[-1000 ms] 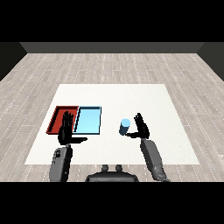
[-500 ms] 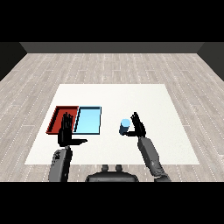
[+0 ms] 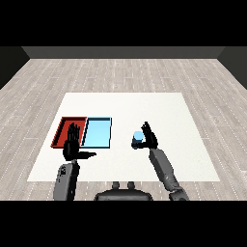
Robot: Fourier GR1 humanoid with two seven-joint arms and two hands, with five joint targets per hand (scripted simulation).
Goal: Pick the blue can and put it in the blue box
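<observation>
Grey plank floor all round, white table (image 3: 193,144) in the middle w/ two trays side by side on it. The right hand (image 3: 149,139) is up against the blue can (image 3: 138,139), which stands upright on the table just to that hand's left, touching the fingers; fingers look partly curled toward the can, but can't tell whether they wrap it or only rest against its side, so I can't call it a hold yet. The light blue tray (image 3: 98,132) lies further to the left of that hand, near but apart from the can, w/ the red tray (image 3: 62,131) beyond it. The left hand (image 3: 73,147) is spread flat, fingers straight, thumb sticking out, holding nothing, over the near edge where the two trays meet. Risks from here, as I judge it: if the fingers close while only on the can's right side, they prob shove it sideways or tip it instead of gripping. If lifted w/ a partial wrap, the can may slip on the way over. The carry goes leftward toward the tray, and the left hand sits close to the tray's near corner, so the arms could crowd each other. A low carry could also clip the tray rim and knock the can over.
</observation>
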